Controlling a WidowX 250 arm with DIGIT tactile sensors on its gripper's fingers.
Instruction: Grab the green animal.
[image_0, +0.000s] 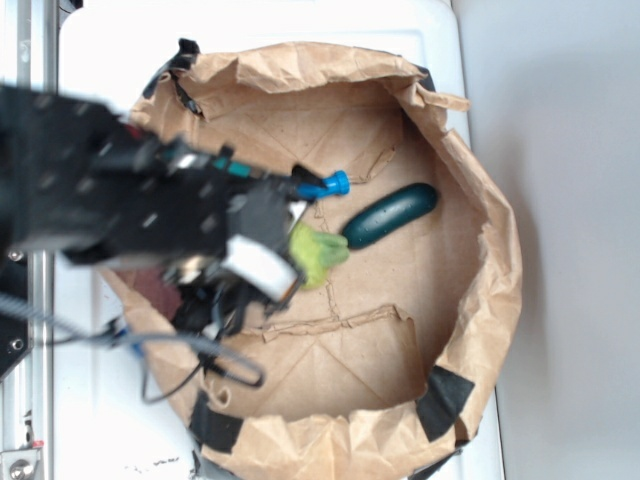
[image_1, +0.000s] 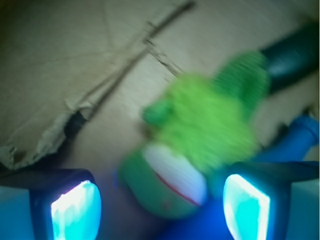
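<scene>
In the exterior view the black arm (image_0: 110, 190) fills the left side, blurred, reaching in over the rim of a round nest of crumpled brown paper (image_0: 480, 330) patched with black tape; loose grey cables (image_0: 195, 350) trail below it onto the white table (image_0: 120, 60); at the arm's tip the gripper (image_0: 270, 255) sits over the left-centre of the paper floor, and the green animal (image_0: 318, 255) pokes out from just under it, fuzzy and lime-coloured; just above the toy the blue bottle (image_0: 325, 186) shows only its cap end past the arm; further right the dark green cucumber (image_0: 390, 215) lies slanted on the paper, its lower end touching or nearly touching the toy

In the wrist view, the left fingertip (image_1: 75, 210) glows pale blue at the bottom edge; a torn cardboard seam (image_1: 100, 85) runs diagonally across the floor above it; the toy lies in the middle, pale face and red mouth turned toward the camera, its head down between the two pads, body stretching up and right; the fingers stand apart, one on each side of the head, and blur hides whether either pad touches it; the right pad (image_1: 246, 210) sits against the blue bottle at the far right; the cucumber shows in the upper right corner
</scene>
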